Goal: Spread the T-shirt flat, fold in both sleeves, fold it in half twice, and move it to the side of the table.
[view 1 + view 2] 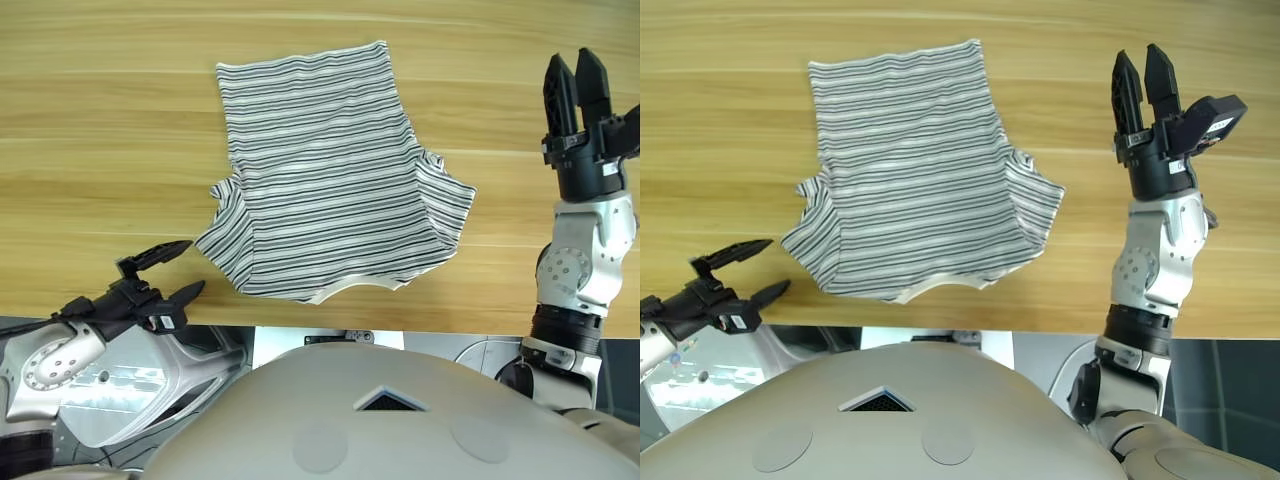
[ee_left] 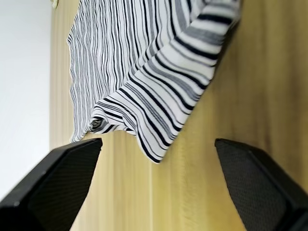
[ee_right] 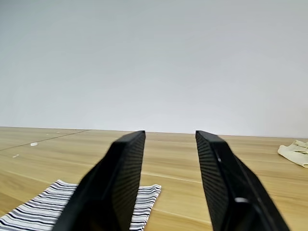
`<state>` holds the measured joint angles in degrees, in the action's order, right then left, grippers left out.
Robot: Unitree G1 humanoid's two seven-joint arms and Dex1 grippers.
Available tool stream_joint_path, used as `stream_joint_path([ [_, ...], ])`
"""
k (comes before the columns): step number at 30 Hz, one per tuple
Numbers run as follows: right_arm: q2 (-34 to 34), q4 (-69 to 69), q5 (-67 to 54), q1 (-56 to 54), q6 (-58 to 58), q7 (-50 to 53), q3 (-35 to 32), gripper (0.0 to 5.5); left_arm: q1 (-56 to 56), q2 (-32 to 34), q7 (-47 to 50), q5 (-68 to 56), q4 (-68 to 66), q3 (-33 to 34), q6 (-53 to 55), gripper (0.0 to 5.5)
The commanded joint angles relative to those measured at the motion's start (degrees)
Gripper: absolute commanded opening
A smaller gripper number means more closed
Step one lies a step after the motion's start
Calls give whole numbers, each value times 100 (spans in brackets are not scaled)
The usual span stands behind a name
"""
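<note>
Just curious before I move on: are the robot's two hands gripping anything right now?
Left gripper: open, holding nothing.
Right gripper: open, holding nothing.

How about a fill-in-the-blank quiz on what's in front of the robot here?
1. The T-shirt has a ___ pattern.
2. It lies on a ___ table.
3. The left gripper is ___ and holds nothing.
4. The right gripper hovers over the table on the T-shirt's ___ side.

Missing words: striped; wooden; open; right.
</note>
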<state>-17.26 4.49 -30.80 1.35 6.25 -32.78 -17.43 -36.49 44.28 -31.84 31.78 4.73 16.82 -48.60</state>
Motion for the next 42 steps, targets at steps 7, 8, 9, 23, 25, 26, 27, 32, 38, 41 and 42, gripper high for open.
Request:
stream_joint_path([
  [7, 109, 346, -13, 306, 33, 92, -46, 193, 826, 434, 566, 1334, -713, -1081, 804, 437],
  [8, 118, 358, -16, 326, 32, 97, -45, 193, 849, 478, 628, 1387, -737, -1155, 871, 437],
  [9, 123, 365, -17, 338, 29, 101, -47, 193, 860, 520, 682, 1419, -754, -1215, 926, 437],
  [23, 76, 539, -166, 422, -125, 198, -92, 193, 682, 697, 970, 1119, -702, -2140, 1105, 184],
  [25, 76, 587, -199, 467, -145, 189, -104, 193, 692, 677, 1039, 1104, -717, -2190, 1227, 144],
  [26, 77, 601, -209, 486, -154, 184, -112, 193, 691, 661, 1100, 1130, -747, -2206, 1287, 125],
  [27, 77, 609, -219, 497, -164, 183, -118, 193, 681, 652, 1156, 1138, -770, -2211, 1333, 108],
  [32, 98, 605, -243, 574, -173, 159, -131, 193, 570, 672, 1386, 1051, -693, -2211, 1510, 37],
  [38, 104, 518, -211, 572, -133, 95, -112, 193, 462, 490, 1751, 927, -631, -2093, 1765, 0],
  [41, 100, 449, -209, 565, -117, 63, -124, 193, 313, 367, 2064, 774, -442, -1905, 1821, 0],
  [42, 104, 430, -207, 566, -109, 51, -124, 193, 287, 307, 2197, 734, -368, -1822, 1847, 0],
])
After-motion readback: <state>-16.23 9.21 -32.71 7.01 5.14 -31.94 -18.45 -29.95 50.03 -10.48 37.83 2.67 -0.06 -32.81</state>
